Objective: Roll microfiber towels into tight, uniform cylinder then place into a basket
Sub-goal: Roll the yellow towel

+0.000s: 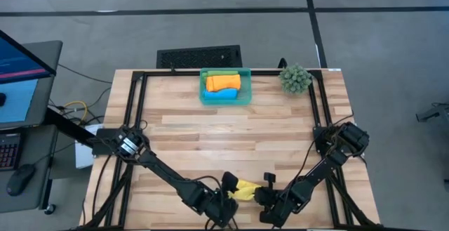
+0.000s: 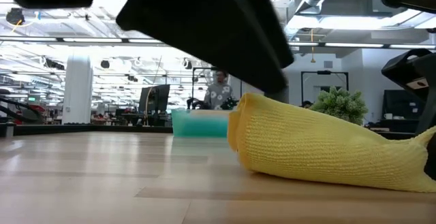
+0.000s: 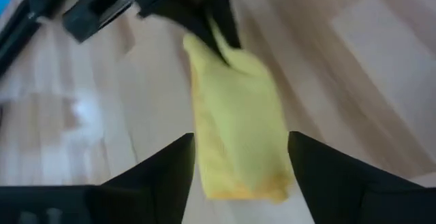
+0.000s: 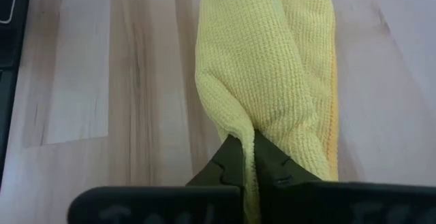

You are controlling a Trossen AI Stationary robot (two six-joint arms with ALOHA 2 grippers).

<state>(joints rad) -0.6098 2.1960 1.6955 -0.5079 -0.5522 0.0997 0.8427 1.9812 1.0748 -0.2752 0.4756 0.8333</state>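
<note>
Left arm: stretched from its base at the counter's left side down to the near edge; the left gripper (image 1: 226,192) is set at the left end of the yellow towel (image 1: 245,189).
Left jaws: spread open, one finger seen on each side of the towel's end in the left wrist view (image 3: 238,142), with no pinch on the cloth.
Right arm: reached in from the right side to the same near edge; the right gripper (image 4: 248,163) is set at the towel's other end.
Right jaws: closed tight on a fold of the yellow towel, the cloth pinched between the two tips.
Yellow towel: rolled into a loose, tapering bundle and laid on the counter between the two grippers; its thick end is seen at the middle of the low view (image 2: 313,149).
Basket: the teal basket (image 1: 245,96) is placed at the far edge of the counter, centred, well apart from the grippers.
Basket contents: the green towel (image 1: 219,73), orange towel (image 1: 224,83) and blue towel (image 1: 223,93) are packed inside, side by side.
Counter: light wooden planks (image 1: 210,140) framed by black rails.
Nearby: a spiky green plant ball (image 1: 295,78) is set at the far right corner; a monitor (image 1: 21,69) is seen to the left of the counter.
Room: an open hall with ceiling lights; a person (image 2: 218,91) is visible far behind the basket.
</note>
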